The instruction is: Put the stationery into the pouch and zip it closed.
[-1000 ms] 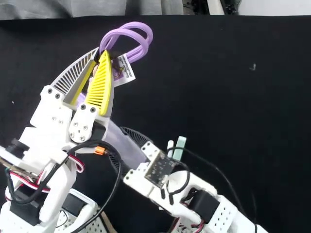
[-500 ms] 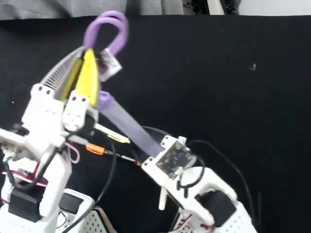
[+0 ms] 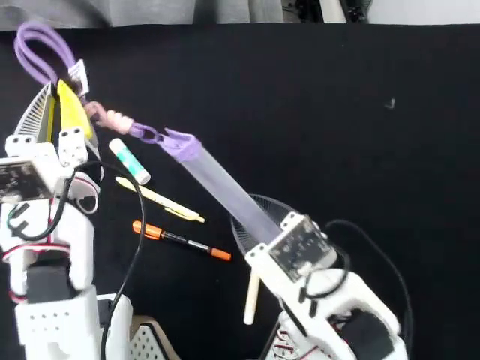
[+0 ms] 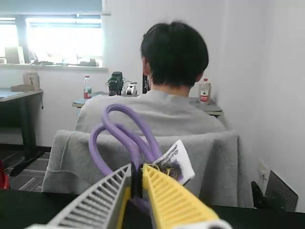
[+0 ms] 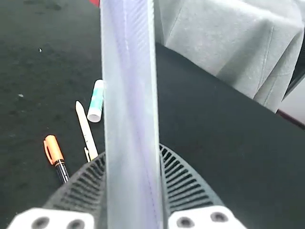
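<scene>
Left gripper (image 3: 58, 88) has swung to ten o'clock, clamped on the loop (image 3: 37, 49), right gripper (image 3: 259, 229) clamped on the pouch (image 3: 217, 184): pull straight, steadily.

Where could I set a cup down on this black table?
Free: the wide bare stretch of black table right of the translucent purple pouch, up to the far edge. Crowded: left of the pouch, where a green-and-white glue stick, yellow pen and orange marker lie.
</scene>
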Robot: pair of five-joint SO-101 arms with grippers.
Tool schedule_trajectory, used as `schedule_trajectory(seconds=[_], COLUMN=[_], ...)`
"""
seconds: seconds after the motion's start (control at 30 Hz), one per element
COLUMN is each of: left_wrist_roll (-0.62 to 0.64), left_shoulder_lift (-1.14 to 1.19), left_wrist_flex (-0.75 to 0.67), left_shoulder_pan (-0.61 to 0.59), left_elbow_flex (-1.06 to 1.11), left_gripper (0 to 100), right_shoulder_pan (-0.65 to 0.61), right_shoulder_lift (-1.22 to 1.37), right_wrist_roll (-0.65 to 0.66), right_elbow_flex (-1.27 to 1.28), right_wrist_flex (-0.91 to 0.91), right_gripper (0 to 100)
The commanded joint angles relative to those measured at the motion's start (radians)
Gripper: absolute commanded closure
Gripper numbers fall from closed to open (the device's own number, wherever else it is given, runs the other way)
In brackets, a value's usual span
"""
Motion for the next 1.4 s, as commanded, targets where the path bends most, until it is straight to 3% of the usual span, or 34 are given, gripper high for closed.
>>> schedule_trajectory(seconds=[0.0, 0.23, 0.43, 0.97, 1.17, 1.37], left_wrist_roll=[0.000, -0.003, -0.005, -0.006, -0.006, -0.006], left_shoulder_lift=[-0.006, -0.006, -0.006, 0.002, 0.002, 0.002], left_wrist_flex=[-0.213, -0.548, -0.663, -0.519, -0.519, -0.519], left_shoulder_pan=[-0.082, -0.165, -0.166, -0.189, -0.217, -0.222], left_elbow_flex=[0.176, 0.507, 0.693, 0.751, 0.751, 0.751], left_gripper=[97, 97, 97, 97, 97, 97], right_shoulder_pan=[0.041, 0.044, 0.048, 0.052, 0.153, 0.163], right_shoulder_lift=[-0.058, -0.107, -0.105, -0.094, -0.094, -0.094], right_wrist_roll=[0.029, 0.054, 0.055, 0.055, 0.055, 0.058], right_elbow_flex=[-0.087, -0.131, -0.166, -0.414, -0.464, -0.467], right_wrist_flex=[0.012, 0.017, 0.014, 0.023, 0.031, 0.037], right_gripper=[98.8, 98.8, 98.8, 98.8, 98.8, 98.8])
